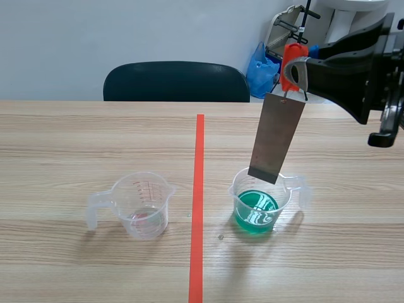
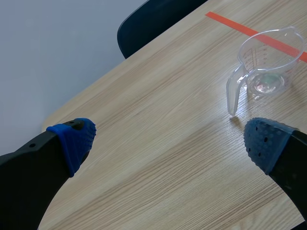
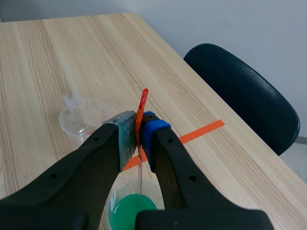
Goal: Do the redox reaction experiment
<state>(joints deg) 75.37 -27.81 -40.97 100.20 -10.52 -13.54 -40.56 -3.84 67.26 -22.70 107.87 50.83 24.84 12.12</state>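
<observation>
My right gripper [image 1: 295, 71] is raised at the right and shut on an orange-red clip [image 1: 291, 58]. From the clip hangs a grey metal plate [image 1: 276, 137], its lower edge just above the rim of the beaker of green liquid [image 1: 257, 210]. In the right wrist view the clip [image 3: 141, 108] is pinched between my fingers, with the green beaker [image 3: 129, 213] below them. A second clear beaker [image 1: 144, 205], holding a little clear liquid, stands left of the tape line. My left gripper [image 2: 168, 139] hovers open over bare table, with that clear beaker [image 2: 266, 62] ahead of its right finger.
An orange-red tape line [image 1: 198, 202] runs down the table's middle between the two beakers. A dark chair [image 1: 177, 82] stands behind the far edge. A blue bag [image 1: 260, 71] and some equipment sit beyond the table at the back right.
</observation>
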